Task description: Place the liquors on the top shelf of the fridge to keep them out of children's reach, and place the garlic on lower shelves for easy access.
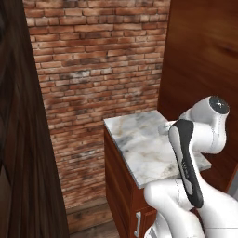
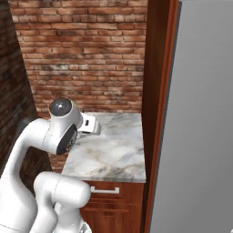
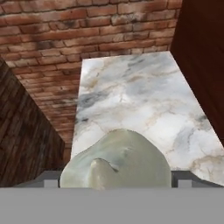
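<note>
The small, lumpy off-white garlic bulb (image 3: 116, 159) sits at 6 o'clock in the hand view, clamped between the pincer's (image 3: 115, 181) 2 fingers, whose tips it mostly hides. The white arm (image 2: 59, 127) bends above the veined marble countertop (image 2: 113, 145). Rough red brick wall (image 1: 97, 60) at 12 o'clock; flat brown wood panel (image 2: 200, 127) at 3.

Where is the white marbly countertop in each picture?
Left base view: the marble countertop is right of centre, partly behind the white arm.
Right base view: lower middle, just left of the tall wood panel.
Hand view: upper middle, beyond the garlic.
Shared landmark: the red brick wall stands behind the countertop in all three.
</note>
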You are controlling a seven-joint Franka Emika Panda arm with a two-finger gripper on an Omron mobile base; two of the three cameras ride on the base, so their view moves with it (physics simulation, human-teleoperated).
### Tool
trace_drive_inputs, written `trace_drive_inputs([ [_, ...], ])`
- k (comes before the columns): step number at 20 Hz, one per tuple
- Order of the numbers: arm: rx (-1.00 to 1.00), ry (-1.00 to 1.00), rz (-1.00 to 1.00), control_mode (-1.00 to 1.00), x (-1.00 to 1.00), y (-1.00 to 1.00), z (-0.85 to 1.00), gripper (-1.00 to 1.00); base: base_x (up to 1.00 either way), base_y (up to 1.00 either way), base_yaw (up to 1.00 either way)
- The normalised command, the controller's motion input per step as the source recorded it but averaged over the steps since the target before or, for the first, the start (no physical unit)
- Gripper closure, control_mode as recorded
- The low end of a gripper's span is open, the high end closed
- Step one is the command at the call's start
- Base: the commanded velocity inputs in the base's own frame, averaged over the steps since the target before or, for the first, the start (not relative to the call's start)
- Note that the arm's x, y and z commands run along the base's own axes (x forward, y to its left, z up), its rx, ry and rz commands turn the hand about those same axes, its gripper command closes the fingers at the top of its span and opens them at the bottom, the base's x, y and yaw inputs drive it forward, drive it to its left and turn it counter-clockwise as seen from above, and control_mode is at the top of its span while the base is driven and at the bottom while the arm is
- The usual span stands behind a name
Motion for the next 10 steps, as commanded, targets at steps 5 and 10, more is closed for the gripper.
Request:
trace_drive_inputs([
  [5,-0.19,0.09,0.03,-1.0,-0.28,0.28,0.21,1.0,0.0,0.0,0.0],
  [10,-0.14,0.02,0.09,-1.0,-0.36,0.09,0.11,1.0,0.0,0.0,0.0],
])
